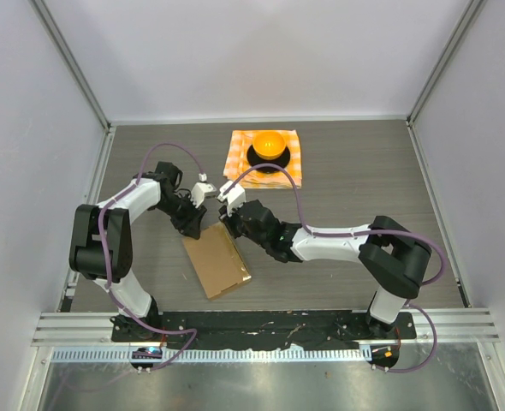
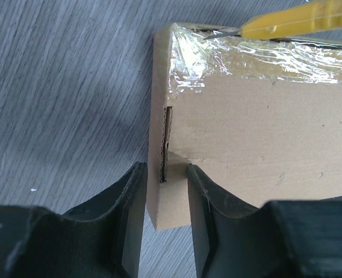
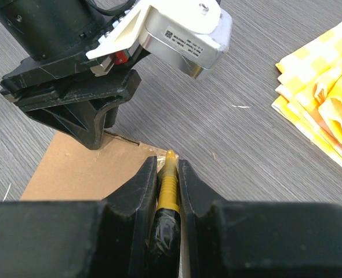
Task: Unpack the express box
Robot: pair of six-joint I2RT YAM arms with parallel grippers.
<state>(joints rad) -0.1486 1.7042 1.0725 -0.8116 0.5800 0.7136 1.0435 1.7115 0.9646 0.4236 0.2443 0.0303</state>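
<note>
The express box (image 1: 218, 261), flat brown cardboard, lies on the table between the arms. Clear tape (image 2: 246, 58) covers its right edge. My left gripper (image 1: 198, 224) is shut on the box's far left corner (image 2: 159, 197), one finger on each side of the corner flap. My right gripper (image 1: 235, 224) is shut on a yellow utility knife (image 3: 170, 179). The knife's tip (image 2: 298, 20) rests at the taped right edge of the box (image 3: 84, 168). The left gripper (image 3: 95, 124) shows just left of the knife in the right wrist view.
An orange-checkered cloth (image 1: 294, 167) lies at the back centre and also shows in the right wrist view (image 3: 322, 98). An orange bowl (image 1: 268, 141) on a black plate sits on it. White walls and a metal frame enclose the table.
</note>
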